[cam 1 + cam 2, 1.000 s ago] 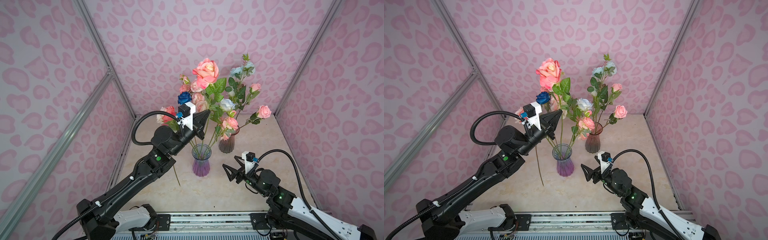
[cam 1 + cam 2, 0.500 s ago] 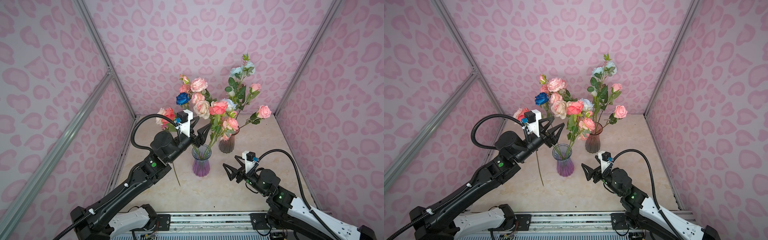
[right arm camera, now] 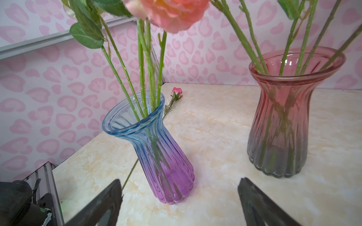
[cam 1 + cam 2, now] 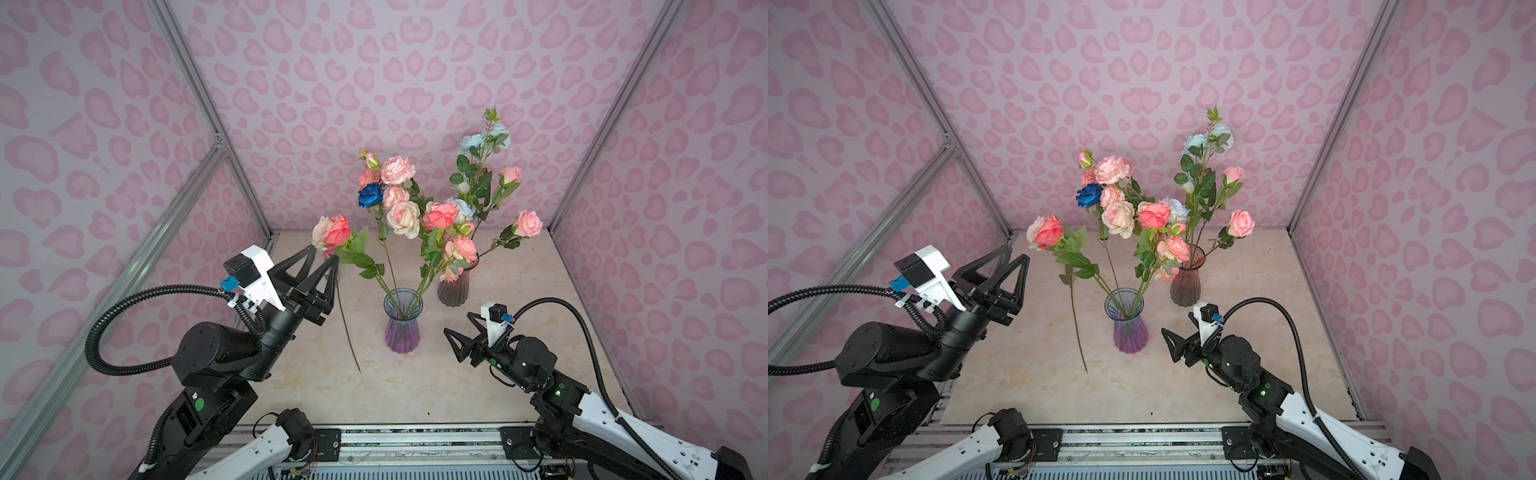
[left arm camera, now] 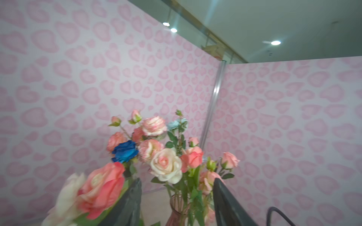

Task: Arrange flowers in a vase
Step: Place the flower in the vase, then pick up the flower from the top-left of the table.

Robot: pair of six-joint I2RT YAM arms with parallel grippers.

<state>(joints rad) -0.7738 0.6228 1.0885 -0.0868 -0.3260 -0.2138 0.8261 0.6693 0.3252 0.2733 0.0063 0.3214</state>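
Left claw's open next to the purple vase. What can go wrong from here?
1. The left claw sits open right by the coral rose leaning far out of the purple vase; a sweep may snag the bloom and drag its stem out or tip the vase.
2. A loose flower lies on the table beside that vase; reaching for it risks bumping the base.

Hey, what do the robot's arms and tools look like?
The left arm and right arm are black at the joints and white on the lower links. The left tool and right tool each have two black triangular open-frame fingers, a white bracket with a small black camera, and a black ribbed cable.
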